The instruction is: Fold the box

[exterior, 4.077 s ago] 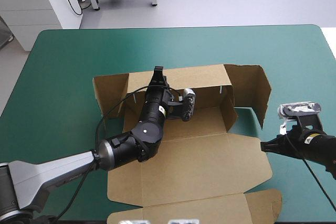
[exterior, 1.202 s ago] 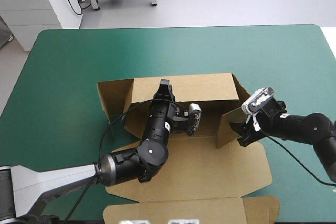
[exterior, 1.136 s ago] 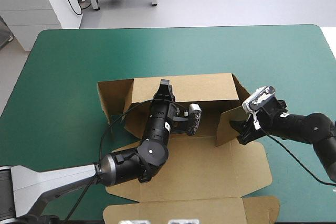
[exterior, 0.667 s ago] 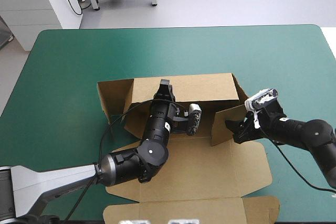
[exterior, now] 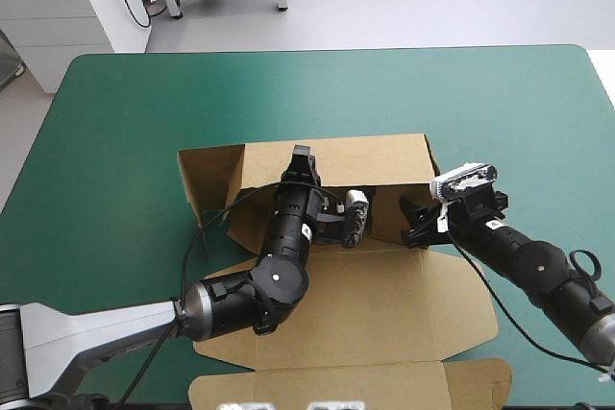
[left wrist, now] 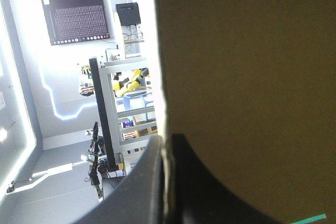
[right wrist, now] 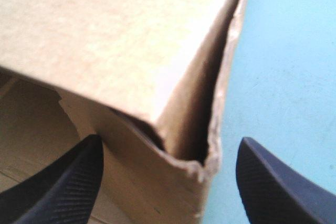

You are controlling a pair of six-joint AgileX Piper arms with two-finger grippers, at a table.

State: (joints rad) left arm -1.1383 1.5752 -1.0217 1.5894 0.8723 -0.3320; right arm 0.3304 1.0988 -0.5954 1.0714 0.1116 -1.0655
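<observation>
High view puts the box (exterior: 384, 309) at the middle of the teal-green cover (exterior: 135, 112), its back wall (exterior: 365, 156) standing upright and its broad lid panel (exterior: 317, 333) lying flat toward the near edge. The left gripper (exterior: 304, 158) is clamped on the top edge of that back wall. In the left wrist view its black fingers (left wrist: 210, 187) meet with only the brown sheet between them. The right gripper (exterior: 411, 222) sits at the right end of the wall, where the side flap (exterior: 386, 210) is turned inward. In the right wrist view its fingers (right wrist: 63, 182) stand wide apart with the box's ragged corner (right wrist: 202, 161) between them, gripping nothing. The step in hand looks to be squaring that right flap against the back wall. To do it well, I judge the left gripper should hold the wall steady and upright. The right one should push low and flat along the flap rather than on the ragged corner, which could crumple. The left side flap (exterior: 207, 180) angles away from the wall's left end, not yet turned in. Room is ample, with bare cover to the right of and beyond the box, whose lid panel reaches the table's near edge. The lid panel does lie just under the right arm, so a low sweep could drag it.
</observation>
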